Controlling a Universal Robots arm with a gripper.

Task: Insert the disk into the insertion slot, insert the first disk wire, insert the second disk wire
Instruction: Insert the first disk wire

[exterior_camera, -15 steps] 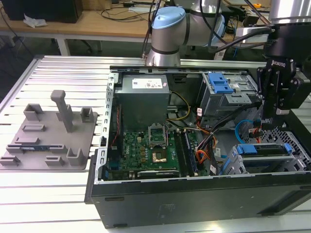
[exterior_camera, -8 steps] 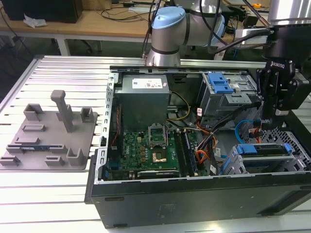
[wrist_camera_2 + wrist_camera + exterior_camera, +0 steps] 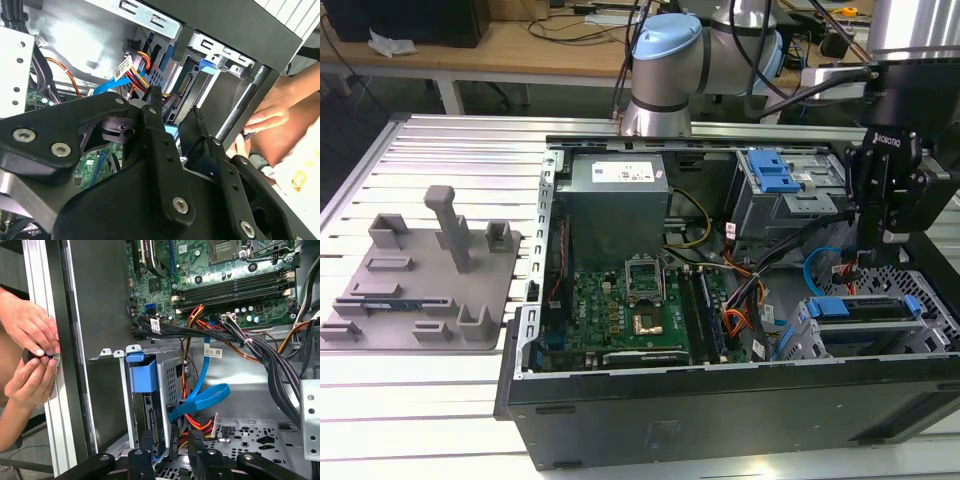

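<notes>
exterior view: the gripper hangs upright above the disk, which sits in its slot at the exterior view's right. first wrist view: a person's hands beside the case. second wrist view: fingers narrowly parted, empty.

Tight pocket around my gripper, one open side

Straight ahead of my gripper the insertion slot stands with the disk seated in it, so I have no way forward there. A blue flat cable loops across just beside the gripper, and red and orange wires crowd close against it. Away from the cage, the perforated case floor lies bare, with black cable bundles further off. Beyond the case wall, a person's hands rest, well apart from me.
</notes>
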